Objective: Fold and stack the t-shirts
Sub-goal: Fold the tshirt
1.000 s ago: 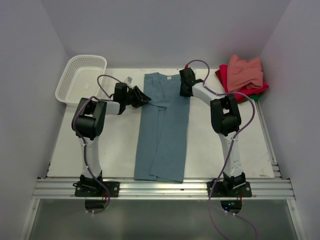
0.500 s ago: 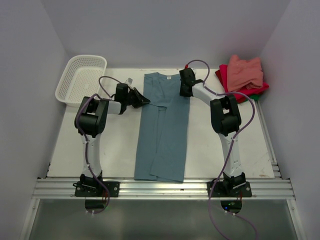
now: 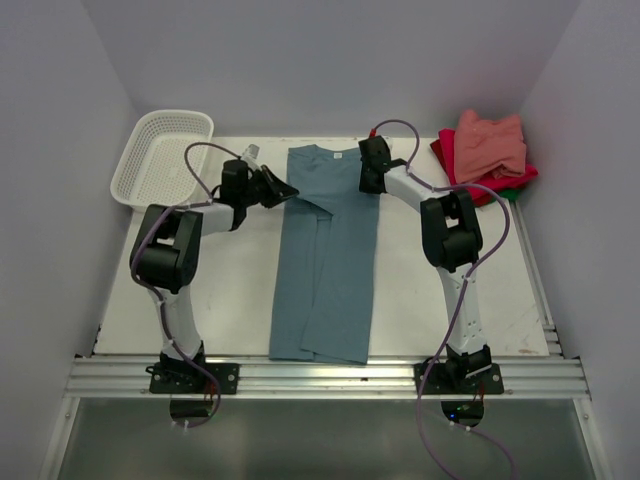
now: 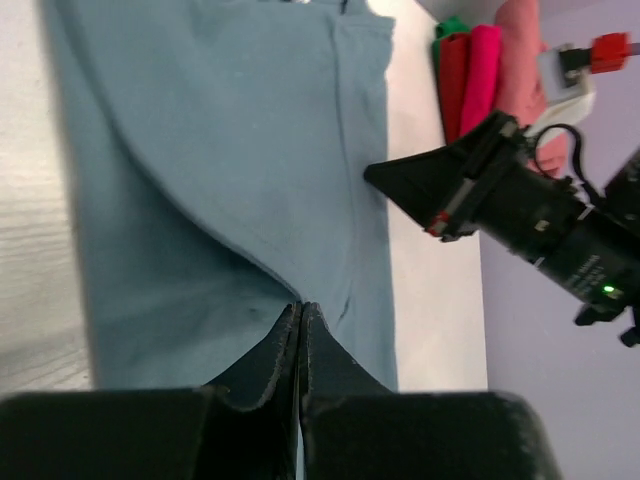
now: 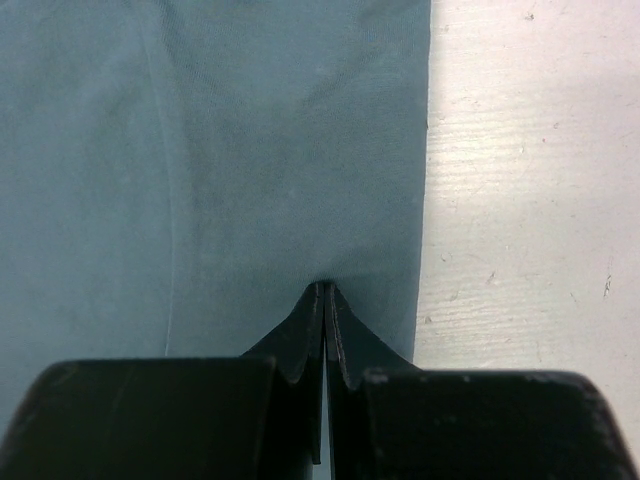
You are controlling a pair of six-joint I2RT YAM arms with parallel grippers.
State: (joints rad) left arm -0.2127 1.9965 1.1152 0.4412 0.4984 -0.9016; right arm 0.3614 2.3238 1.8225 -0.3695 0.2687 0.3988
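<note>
A dusty teal-blue t-shirt point(image 3: 325, 260) lies folded into a long strip down the middle of the table. My left gripper point(image 3: 288, 191) is shut on its left edge near the collar end. In the left wrist view the jaws point(image 4: 300, 306) meet on a crease of the teal cloth point(image 4: 230, 130). My right gripper point(image 3: 366, 187) is shut on the shirt's right edge across from it, and the cloth point(image 5: 250, 150) lies smooth at its tips point(image 5: 325, 286). Folded t-shirts are stacked at the back right: salmon-pink point(image 3: 490, 142) on top, red point(image 3: 452, 160) and green point(image 3: 512, 193) beneath.
A white mesh basket point(image 3: 165, 155) stands at the back left corner. The right arm point(image 4: 530, 210) shows in the left wrist view beside the stack point(image 4: 470, 70). Walls close the table on three sides, and a metal rail point(image 3: 330, 375) runs along the near edge.
The left gripper has closed on the shirt's left edge and shifted slightly toward the back; its elbow swung left. The right arm has not moved.
</note>
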